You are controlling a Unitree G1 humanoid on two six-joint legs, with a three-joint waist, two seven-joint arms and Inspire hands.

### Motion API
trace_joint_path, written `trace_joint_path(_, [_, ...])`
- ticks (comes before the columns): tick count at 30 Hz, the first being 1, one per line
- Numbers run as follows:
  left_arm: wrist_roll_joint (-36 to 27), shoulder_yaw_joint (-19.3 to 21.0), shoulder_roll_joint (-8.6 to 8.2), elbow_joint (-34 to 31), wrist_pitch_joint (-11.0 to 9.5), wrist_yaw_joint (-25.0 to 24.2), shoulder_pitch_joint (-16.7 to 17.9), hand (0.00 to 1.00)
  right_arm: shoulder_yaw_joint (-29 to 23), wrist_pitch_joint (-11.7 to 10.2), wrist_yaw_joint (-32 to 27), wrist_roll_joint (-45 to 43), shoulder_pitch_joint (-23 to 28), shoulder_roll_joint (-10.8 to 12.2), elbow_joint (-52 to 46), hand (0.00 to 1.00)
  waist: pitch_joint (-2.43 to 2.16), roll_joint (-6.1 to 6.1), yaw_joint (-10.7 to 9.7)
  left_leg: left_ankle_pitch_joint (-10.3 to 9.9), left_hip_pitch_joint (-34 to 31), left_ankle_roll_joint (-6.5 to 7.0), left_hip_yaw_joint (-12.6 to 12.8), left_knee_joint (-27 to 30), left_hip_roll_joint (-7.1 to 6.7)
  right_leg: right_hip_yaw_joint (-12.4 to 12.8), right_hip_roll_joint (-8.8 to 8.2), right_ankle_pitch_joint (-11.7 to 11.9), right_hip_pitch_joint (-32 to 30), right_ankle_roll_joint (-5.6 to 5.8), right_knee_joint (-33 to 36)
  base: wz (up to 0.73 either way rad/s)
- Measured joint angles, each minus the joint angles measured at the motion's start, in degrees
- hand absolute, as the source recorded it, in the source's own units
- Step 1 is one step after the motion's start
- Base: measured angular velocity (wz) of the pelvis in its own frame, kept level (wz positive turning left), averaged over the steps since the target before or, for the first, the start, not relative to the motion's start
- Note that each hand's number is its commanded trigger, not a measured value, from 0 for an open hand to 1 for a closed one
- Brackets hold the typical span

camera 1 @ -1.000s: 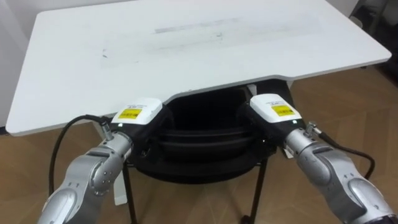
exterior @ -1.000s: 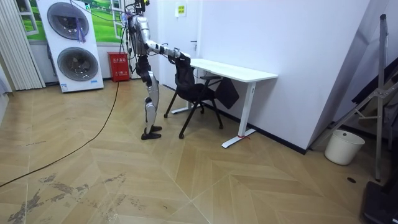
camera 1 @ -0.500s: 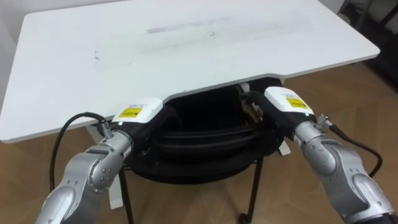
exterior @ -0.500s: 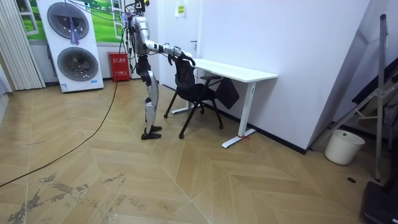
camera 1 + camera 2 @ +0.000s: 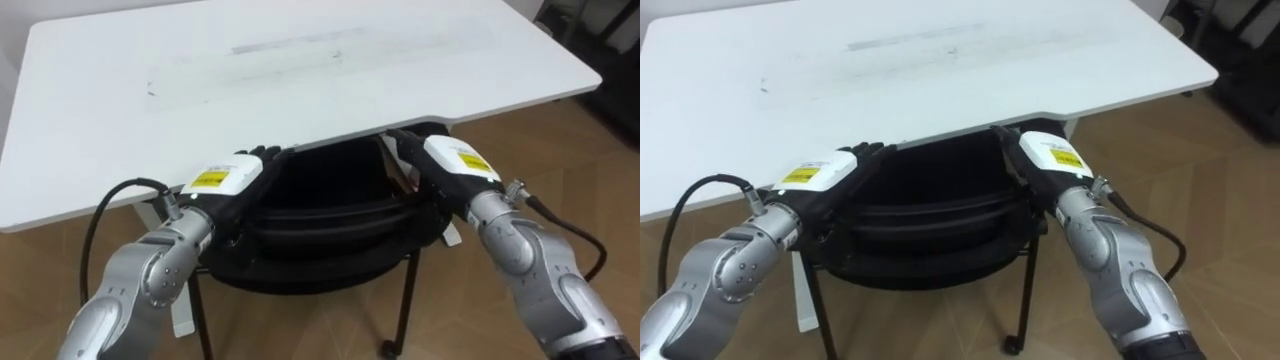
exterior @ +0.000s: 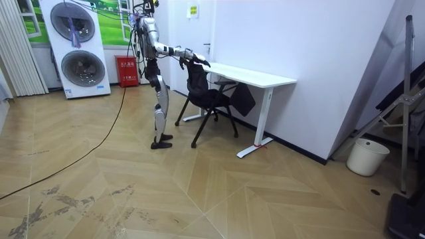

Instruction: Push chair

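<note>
Chair, black on thin metal legs, sits with its seat tucked beneath the white table, its backrest just short of the notch in the table's near edge. The robot stands behind it on the wooden floor, both arms stretched forward. Its left hand and right hand lie on the backrest's two upper corners. The dark fingers appear stretched flat and forward rather than curled round it, and their tips show against the tabletop's near edge. The push looks nearly complete, with little travel seemingly left before backrest meets table edge.
</note>
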Motion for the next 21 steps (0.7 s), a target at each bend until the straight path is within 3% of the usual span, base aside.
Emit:
trace_joint_path(3, [1.21, 0.10, 1.81, -1.37, -1.07, -0.43, -1.71, 0.00, -1.87, -0.42, 1.72, 0.04, -1.04, -2.23, -1.60, 0.00, 0.01, -0.02, 0.72, 0.01, -0.74, -0.01, 0.03, 0.66, 0.10, 0.49, 0.09, 0.31, -0.61, 0.09, 0.20, -0.04])
trace_joint_path(5, [1.13, 1.15, 7.06, -4.74, -2.95, -1.16, -3.93, 0.00, -3.73, -0.11, 2.60, -0.57, -1.05, -5.04, -5.17, 0.00, 0.09, 0.14, 0.79, 0.03, -1.63, -0.04, 0.17, 1.18, 0.31, -0.08, 0.05, 0.75, -1.24, 0.15, 0.13, 0.02])
trace_joint_path(6, [0.47, 1.92, 8.44, -5.04, -3.88, -1.15, -4.00, 0.00, -5.05, -0.27, 2.74, 0.20, -1.05, -6.86, -7.15, 0.00, 0.10, 0.15, 1.11, 0.07, -1.72, 0.03, 0.21, 1.27, 0.38, -0.09, 0.10, 1.19, -1.24, 0.31, 0.05, 0.00])
trace_joint_path(7, [0.50, 2.37, 8.77, -5.19, -4.40, -1.15, -4.01, 0.00, -6.31, -0.59, 2.84, 0.32, -1.04, -7.91, -8.30, 0.00, 0.09, 0.17, 1.40, 0.06, -1.71, 0.05, 0.26, 1.38, 0.45, -0.23, 0.10, 1.31, -1.20, 0.35, 0.01, -0.16])
trace_joint_path(8, [0.48, 3.55, 9.53, -5.88, -5.69, -1.15, -4.04, 0.00, -10.28, -1.38, 2.37, 1.09, -1.06, -9.55, -10.91, 0.00, 0.14, 0.25, 2.52, 0.04, -1.72, 0.11, 0.53, 1.53, 0.66, -0.76, 0.10, 1.65, -1.12, 0.21, -0.29, -0.13])
trace_joint_path(9, [0.22, 6.49, 10.35, -7.69, -7.32, -1.15, -4.04, 0.00, -17.00, -1.86, 0.20, 2.78, -1.06, -9.77, -14.34, 0.00, 0.36, 0.60, 3.46, 0.03, -1.67, 0.09, 0.55, 1.63, 0.82, -0.95, 0.23, 1.86, -0.61, -0.09, -1.09, -0.10])
trace_joint_path(10, [-0.41, 8.17, 11.09, -8.95, -8.09, -1.11, -4.04, 0.00, -20.17, -2.00, -1.75, 3.65, -1.12, -10.06, -16.02, 0.00, 0.46, 0.87, 3.77, 0.03, -1.53, 0.07, 0.53, 1.64, 0.88, -1.07, 0.25, 2.00, -0.30, -0.17, -1.50, 0.10])
trace_joint_path(12, [-1.53, 19.81, 12.83, -10.86, -8.26, 8.42, -5.42, 0.00, -27.77, -2.53, -10.84, 7.66, -3.26, -11.06, -19.73, 0.00, 0.40, 1.56, 3.96, 0.01, -1.16, 0.03, 0.41, 1.46, 0.93, -1.60, 0.11, 2.08, 0.45, 0.02, -2.07, 0.12])
trace_joint_path(13, [-1.71, 23.30, 13.58, -10.92, -7.87, 10.82, -6.36, 0.00, -29.09, -2.93, -12.51, 8.34, -3.39, -11.23, -20.66, 0.00, 0.37, 1.53, 3.87, 0.00, -1.15, 0.01, 0.41, 1.57, 0.95, -1.49, 0.11, 1.96, 0.45, 0.07, -2.04, 0.05])
trace_joint_path(15, [-2.45, 36.43, 16.85, -11.62, -6.30, 19.91, -7.69, 0.00, -34.48, -5.17, -17.10, 12.60, -1.85, -13.41, -22.39, 0.00, 0.11, 1.15, 2.63, -0.08, -0.81, -0.13, 0.35, 0.97, 0.82, -2.12, -0.13, 1.58, 0.72, 0.38, -2.08, 0.00])
trace_joint_path(16, [-2.27, 39.35, 17.20, -11.82, -6.18, 22.21, -7.36, 0.00, -35.98, -5.49, -18.00, 13.72, -1.17, -13.97, -22.54, 0.00, 0.05, 1.10, 2.40, -0.17, -0.59, -0.26, 0.38, 0.86, 0.73, -2.11, -0.21, 1.58, 0.84, 0.37, -2.06, -0.10])
trace_joint_path(18, [-2.37, 48.32, 18.09, -11.80, -5.51, 29.45, -3.87, 0.00, -41.90, -5.29, -21.40, 16.53, 1.62, -15.88, -22.47, 0.00, -0.39, 1.04, 1.13, -0.81, 0.19, -1.19, 0.47, 0.74, 0.45, -1.96, -0.49, 1.43, 1.48, 0.37, -2.16, -0.08])
trace_joint_path(21, [-2.73, 54.00, 17.50, -11.69, -4.67, 36.51, 1.59, 0.00, -48.41, -4.44, -25.94, 21.97, 5.71, -15.91, -21.27, 0.00, -1.07, 0.30, 0.42, -1.86, 1.44, -2.88, 0.92, 0.80, 0.40, -2.17, -0.73, 0.98, 2.60, 0.46, -2.21, -0.10])
